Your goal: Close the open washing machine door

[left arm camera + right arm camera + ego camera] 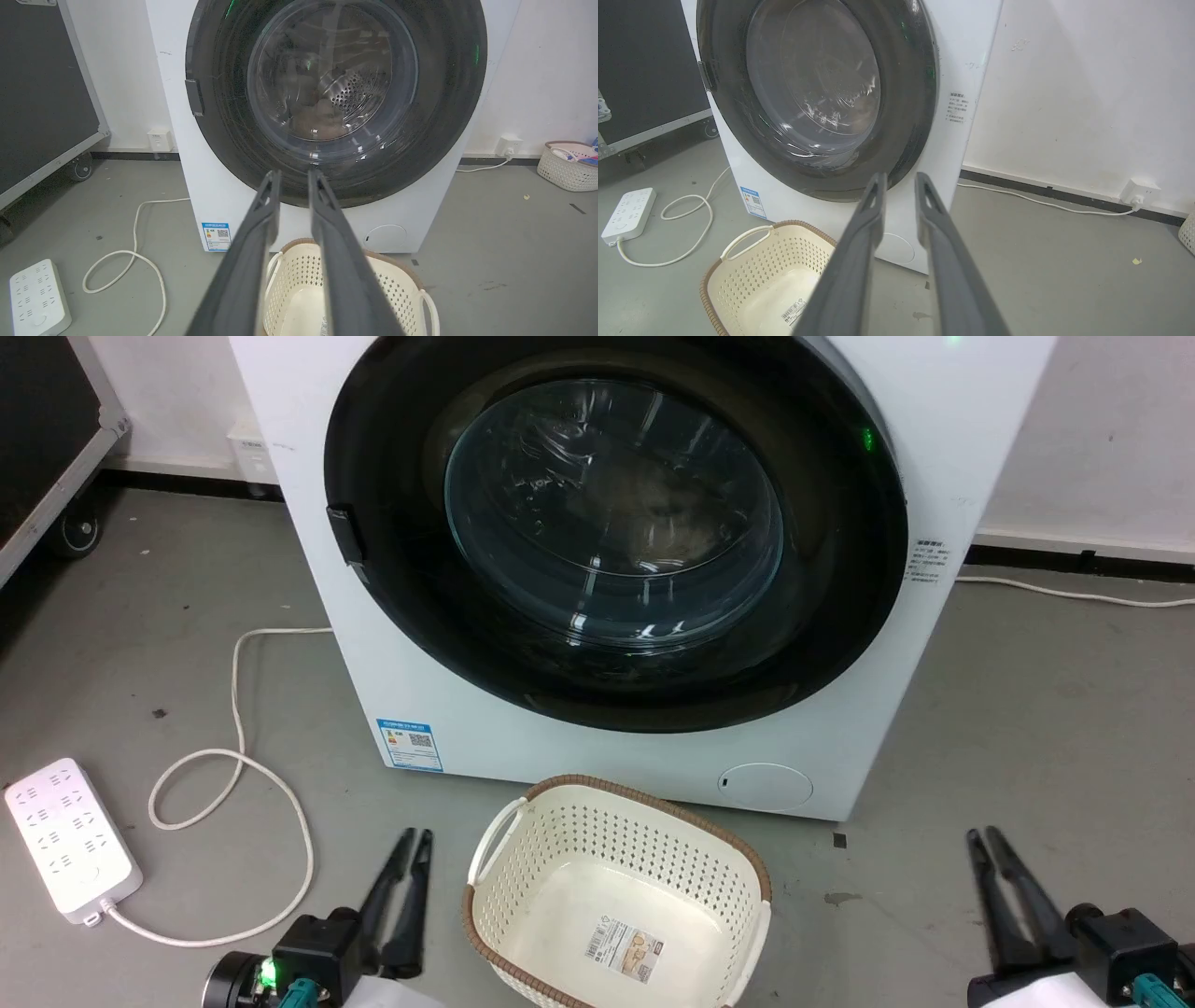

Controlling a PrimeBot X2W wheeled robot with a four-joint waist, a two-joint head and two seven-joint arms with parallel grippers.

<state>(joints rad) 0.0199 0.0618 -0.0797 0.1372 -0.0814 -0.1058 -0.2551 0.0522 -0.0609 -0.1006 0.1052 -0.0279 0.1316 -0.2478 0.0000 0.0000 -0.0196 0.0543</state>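
Squarely ahead, a white, boxy washing machine point(579, 756) stands on a smooth grey floor point(1027, 709). The washing machine door point(840, 616) covers most of the washer's front: a wide, glossy black ring around a bulging bowl of clear glass point(611, 513), with a small dark catch point(345, 534) on its left edge. The door appears to lie flat against the washer's front.

Just before the washer's foot sits a cream plastic basket point(607, 845), perforated, with a brown woven-look rim. Left of the washer, a white cable point(238, 756) loops across the floor to a white power strip point(70, 840).

Both arms are held low and short of the washer, one to each side of the basket, long dark fingers aimed at the door. The left gripper point(417, 835) has its fingers narrowly parted, holding and touching nothing. The right gripper point(983, 833) is likewise slightly parted and empty, well apart from the door.
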